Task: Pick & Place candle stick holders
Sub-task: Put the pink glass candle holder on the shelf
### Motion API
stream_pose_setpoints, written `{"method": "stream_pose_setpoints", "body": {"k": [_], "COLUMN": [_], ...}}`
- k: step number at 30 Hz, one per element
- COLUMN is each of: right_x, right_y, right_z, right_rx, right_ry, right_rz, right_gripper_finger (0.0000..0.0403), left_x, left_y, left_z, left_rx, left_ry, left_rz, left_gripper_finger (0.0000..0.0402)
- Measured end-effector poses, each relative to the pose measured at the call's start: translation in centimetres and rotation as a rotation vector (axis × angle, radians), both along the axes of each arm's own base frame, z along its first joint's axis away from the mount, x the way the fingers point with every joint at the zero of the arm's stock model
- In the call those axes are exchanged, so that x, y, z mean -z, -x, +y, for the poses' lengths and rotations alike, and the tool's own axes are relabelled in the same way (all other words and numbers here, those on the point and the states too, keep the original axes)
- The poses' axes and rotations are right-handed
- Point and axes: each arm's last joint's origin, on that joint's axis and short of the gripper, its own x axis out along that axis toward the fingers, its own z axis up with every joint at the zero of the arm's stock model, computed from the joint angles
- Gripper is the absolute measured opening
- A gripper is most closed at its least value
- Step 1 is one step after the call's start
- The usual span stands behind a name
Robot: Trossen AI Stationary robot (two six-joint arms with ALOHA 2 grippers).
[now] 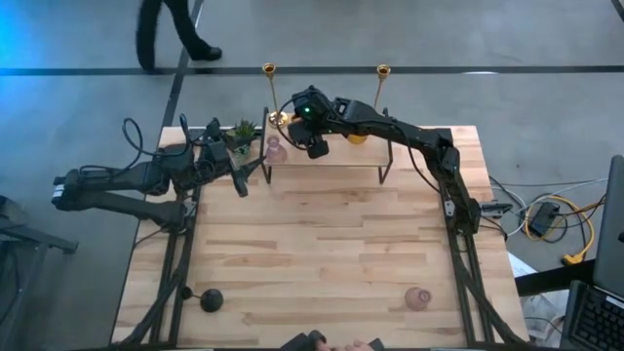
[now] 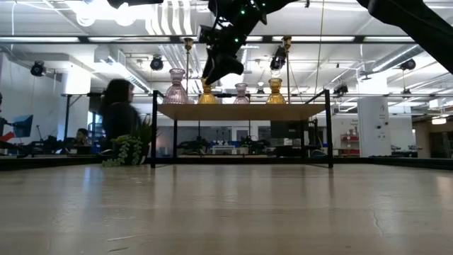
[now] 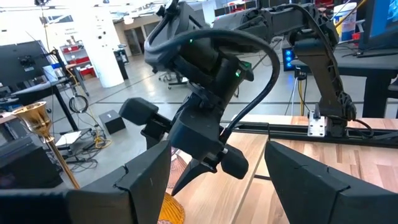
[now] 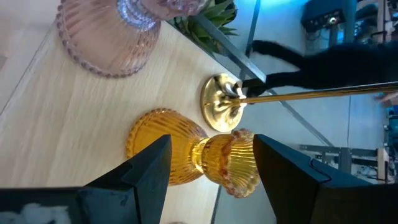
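A small wooden shelf (image 1: 331, 161) stands at the table's far edge. On it stand an amber glass holder (image 4: 186, 155), a brass stick with a round base (image 4: 221, 111) and a pink glass holder (image 4: 109, 37). The low view shows a second pink holder (image 2: 241, 93) and a second amber one (image 2: 274, 91) on the shelf. Another pink holder (image 1: 417, 297) and a black stemmed one (image 1: 212, 299) stand near the table's near edge. My right gripper (image 1: 314, 136) is open above the shelf, its fingers on either side of the amber holder. My left gripper (image 1: 252, 175) is open and empty left of the shelf.
A small green potted plant (image 1: 242, 132) stands at the shelf's left end, close to my left gripper. The shelf's black metal legs (image 2: 154, 127) reach down to the table. A person (image 1: 166, 34) walks past beyond the far edge. Cables (image 1: 551, 219) lie off the table's right side.
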Motion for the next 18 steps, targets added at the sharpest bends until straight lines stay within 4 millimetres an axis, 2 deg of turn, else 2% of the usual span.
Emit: {"method": "stream_pose_setpoints", "body": {"k": [5,8,13,18], "right_x": [-1.7,-3.5,-5.6,-7.6], "right_y": [0.4,1.6,5.4,10.5], "right_z": [1.2,2.0,3.9,7.5], "right_rx": [-0.005,0.036,0.199,0.394], "right_ry": [-0.001,-0.056,-0.240,-0.420], "right_rz": [-0.034,-0.049,0.025,0.122], "right_gripper_finger": [0.0219,0.0219,0.0219,0.0219], "left_x": [0.0,0.0,0.1,0.1], "left_y": [0.0,0.0,0.0,0.0], "left_z": [0.0,0.0,0.0,0.0], "left_rx": [0.000,0.001,0.000,0.001], "left_ry": [-0.004,-0.004,-0.015,-0.021], "left_rz": [0.002,0.003,0.015,0.024], "left_gripper_finger": [0.0263,0.0263,0.0263,0.0263]}}
